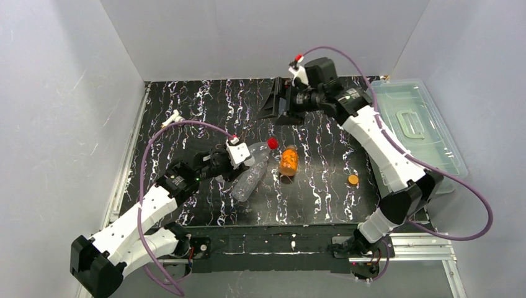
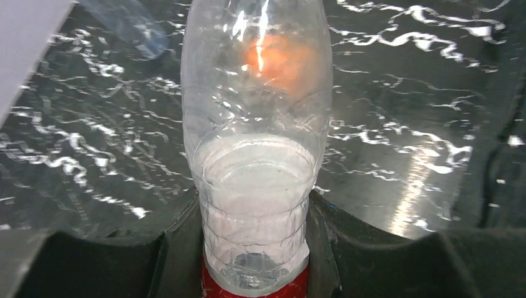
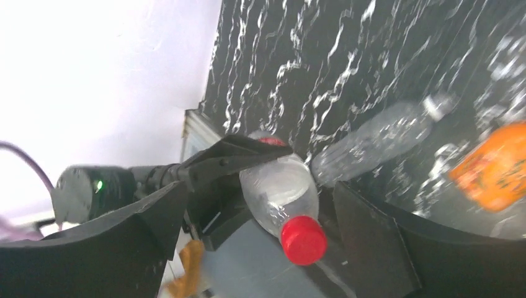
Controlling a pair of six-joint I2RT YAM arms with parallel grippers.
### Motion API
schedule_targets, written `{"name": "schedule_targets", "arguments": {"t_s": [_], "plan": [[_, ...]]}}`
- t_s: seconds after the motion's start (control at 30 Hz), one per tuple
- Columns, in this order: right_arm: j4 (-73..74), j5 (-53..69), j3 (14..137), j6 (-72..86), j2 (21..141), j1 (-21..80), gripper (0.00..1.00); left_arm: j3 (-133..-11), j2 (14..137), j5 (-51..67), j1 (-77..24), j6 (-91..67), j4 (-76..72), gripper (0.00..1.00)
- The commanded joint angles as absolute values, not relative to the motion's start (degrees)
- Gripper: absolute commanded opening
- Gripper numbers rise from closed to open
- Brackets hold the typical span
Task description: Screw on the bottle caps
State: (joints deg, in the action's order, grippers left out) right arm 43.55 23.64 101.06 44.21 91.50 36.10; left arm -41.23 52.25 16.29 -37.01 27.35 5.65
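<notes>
I've got the left gripper (image 2: 254, 208) clamped on the clear bottle (image 2: 257, 93), red cap (image 1: 272, 143) on its neck. Right gripper (image 1: 280, 104) spread wide over the far side of the black marbled mat (image 1: 186, 112). Orange cap (image 1: 353, 179) loose on the mat's right side. Grey walls (image 1: 62, 93), clear bin (image 1: 434, 149) on the right.

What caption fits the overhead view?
Left gripper grips a bottle wearing a red cap; right gripper hangs open; an orange cap lies loose.

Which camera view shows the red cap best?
Right wrist: the red cap is large and near, on the clear bottle. Top external shows it as a small dot; left wrist shows only the bottle's body.
</notes>
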Motion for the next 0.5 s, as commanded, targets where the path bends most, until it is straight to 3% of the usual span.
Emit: {"name": "schedule_targets", "arguments": {"t_s": [0.0, 0.27, 0.47], "plan": [[49.1, 21.8, 108.1, 27.3, 87.7, 33.9, 0.98, -43.1, 53.4, 35.5, -32.7, 19.0, 7.3, 0.00], [50.4, 34.0, 96.0, 7.4, 78.4, 34.0, 0.96, -42.6, 55.2, 57.3, -29.0, 7.9, 4.1, 0.00], [45.0, 41.7, 90.9, 7.4, 74.6, 34.4, 0.83, -41.9, 56.6, 61.7, -28.6, 3.4, 0.5, 0.00]]}}
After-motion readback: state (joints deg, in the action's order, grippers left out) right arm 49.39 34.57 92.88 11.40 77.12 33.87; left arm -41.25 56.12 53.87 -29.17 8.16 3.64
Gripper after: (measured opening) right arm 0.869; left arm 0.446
